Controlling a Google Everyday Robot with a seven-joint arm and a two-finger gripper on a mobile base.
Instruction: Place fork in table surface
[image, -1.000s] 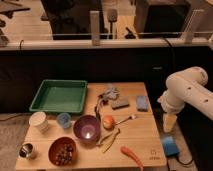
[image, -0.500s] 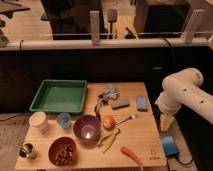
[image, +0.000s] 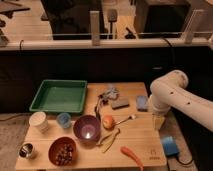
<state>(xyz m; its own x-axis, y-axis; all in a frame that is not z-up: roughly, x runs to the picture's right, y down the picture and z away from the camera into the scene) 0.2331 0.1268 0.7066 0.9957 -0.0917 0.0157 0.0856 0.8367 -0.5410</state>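
Note:
The fork (image: 125, 119) is a slim pale utensil lying flat on the table surface (image: 142, 139), just right of an orange round fruit (image: 107, 121). My gripper (image: 158, 121) hangs from the white arm (image: 172, 95) at the table's right edge. It is a short way right of the fork's end, apart from it and holding nothing that I can see.
A green tray (image: 59, 95) sits at the back left. A purple bowl (image: 87, 127), a yellow-green peel (image: 110, 140), an orange carrot (image: 131, 154), a blue sponge (image: 142, 102), a grey block (image: 120, 104), cups (image: 38, 121) and a brown bowl (image: 62, 151) crowd the table.
The arm and gripper have shifted a little to the left, toward the table and the fork. The objects on the table have not moved.

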